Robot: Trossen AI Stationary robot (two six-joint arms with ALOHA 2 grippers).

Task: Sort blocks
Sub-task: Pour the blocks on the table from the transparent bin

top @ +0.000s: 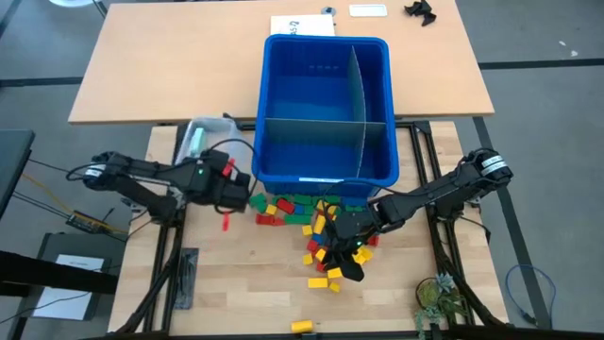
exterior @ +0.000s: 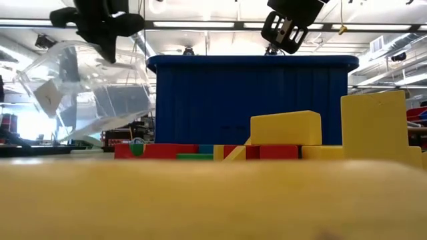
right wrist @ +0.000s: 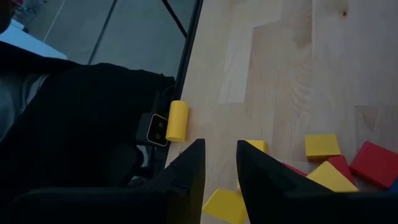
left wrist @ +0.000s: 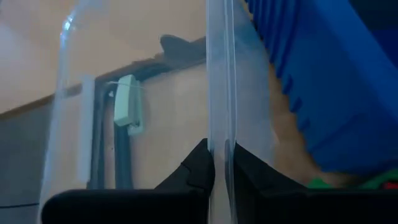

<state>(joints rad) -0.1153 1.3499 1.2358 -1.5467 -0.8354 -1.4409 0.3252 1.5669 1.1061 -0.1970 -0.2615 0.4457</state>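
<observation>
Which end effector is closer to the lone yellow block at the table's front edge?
Right. The right end effector hovers over the block pile, just behind the yellow block. The left end effector is farther off, beside the blue bin, gripping the clear tub.

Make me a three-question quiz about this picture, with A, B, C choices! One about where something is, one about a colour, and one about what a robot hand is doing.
1. Where does the lone yellow cylinder lie?
A. Inside the bin
B. Near the table's front edge, apart from the pile
C. On top of the clear tub

2. What colour is the big bin?
A. Blue
B. Red
C. Green

3. What is the left gripper doing?
A. Hanging open over the blocks
B. Holding a red block
C. Pinching the wall of the clear tub

Answers:
1. B, since the high view shows it alone, below the pile of blocks.
2. A, as its walls and floor are blue in the high view.
3. C, because the left wrist view shows the fingers closed on the thin clear wall.
</observation>
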